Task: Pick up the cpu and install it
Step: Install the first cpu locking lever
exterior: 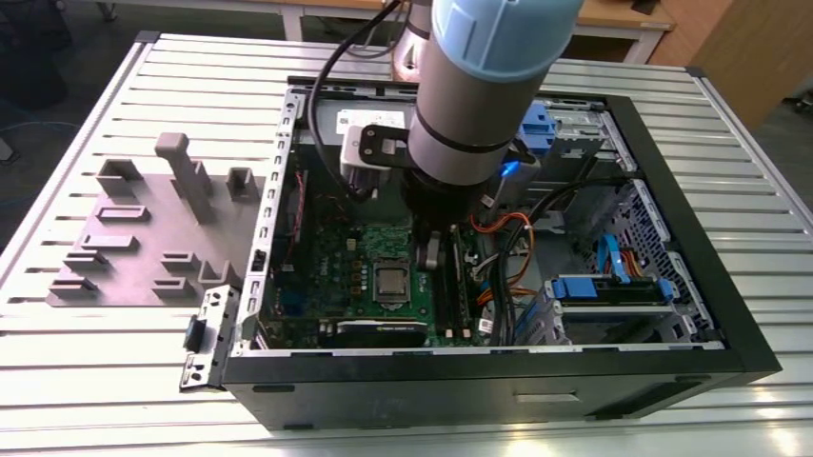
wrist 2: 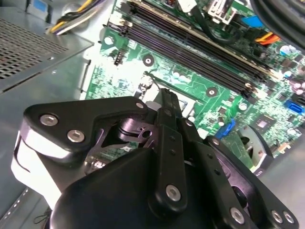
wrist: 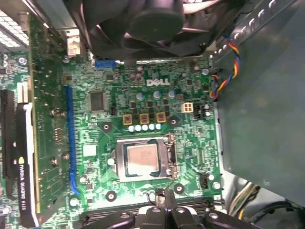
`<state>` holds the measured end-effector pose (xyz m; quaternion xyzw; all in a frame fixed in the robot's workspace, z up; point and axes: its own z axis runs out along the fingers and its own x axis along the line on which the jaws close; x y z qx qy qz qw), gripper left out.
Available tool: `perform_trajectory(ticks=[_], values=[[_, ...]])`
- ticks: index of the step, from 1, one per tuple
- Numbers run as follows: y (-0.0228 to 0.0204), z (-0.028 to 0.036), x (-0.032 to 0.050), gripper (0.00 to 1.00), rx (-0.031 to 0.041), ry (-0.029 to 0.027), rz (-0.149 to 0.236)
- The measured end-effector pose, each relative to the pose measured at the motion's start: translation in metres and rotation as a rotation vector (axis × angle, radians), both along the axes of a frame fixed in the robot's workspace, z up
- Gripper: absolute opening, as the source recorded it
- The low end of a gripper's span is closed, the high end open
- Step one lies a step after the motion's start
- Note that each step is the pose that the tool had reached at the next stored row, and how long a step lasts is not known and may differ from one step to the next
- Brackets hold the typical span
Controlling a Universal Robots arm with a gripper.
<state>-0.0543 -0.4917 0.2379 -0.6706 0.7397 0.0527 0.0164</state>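
The cpu (wrist: 142, 159) is a small dull silvery square lying flat inside the metal socket frame (wrist: 170, 160) on the green motherboard (wrist: 95, 71). In the exterior view the cpu (exterior: 390, 282) sits in the middle of the board inside the open computer case. My gripper (exterior: 428, 259) hangs on the arm inside the case, just beside and above the socket toward the memory slots (wrist 2: 190, 45). In both wrist views its black fingers meet at a thin tip, shut, with nothing seen between them: gripper (wrist: 163, 194), gripper (wrist 2: 165, 93). It does not touch the cpu.
A black graphics card (wrist: 21, 167) lines one edge of the board and a large black fan (wrist: 143, 24) stands at another. Coloured cables (wrist: 224, 71) and blue drive bays (exterior: 610, 286) crowd the exterior view's right. A grey fixture plate (exterior: 140, 238) with blocks lies outside the case.
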Motion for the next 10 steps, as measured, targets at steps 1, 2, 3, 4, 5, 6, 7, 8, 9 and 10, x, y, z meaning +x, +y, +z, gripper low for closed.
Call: perform_trajectory(ticks=[1, 2, 3, 4, 5, 6, 7, 8, 9, 10], values=[[0.0, -0.0002, 0.0, 0.11, -0.0087, 0.0, 0.0], [0.0, -0.0004, 0.0, 0.11, -0.0159, 0.0, 0.0], [0.0, -0.0006, 0.0, 0.11, -0.0224, 0.0, 0.0], [0.0, -0.0008, 0.0, 0.11, -0.0266, -0.0001, 0.0], [0.0, -0.0011, 0.0001, 0.11, -0.0287, 0.0, 0.0], [0.0, -0.0017, 0.0, 0.11, -0.0294, 0.0001, 0.0], [0.0, -0.0024, 0.0, 0.11, -0.0301, 0.0001, 0.0], [0.0, -0.0031, 0.0, 0.11, -0.0311, 0.0, 0.0], [0.0, -0.0037, 0.0, 0.11, -0.032, 0.0, 0.0], [0.0, -0.0042, 0.0, 0.11, -0.033, 0.0, 0.0]])
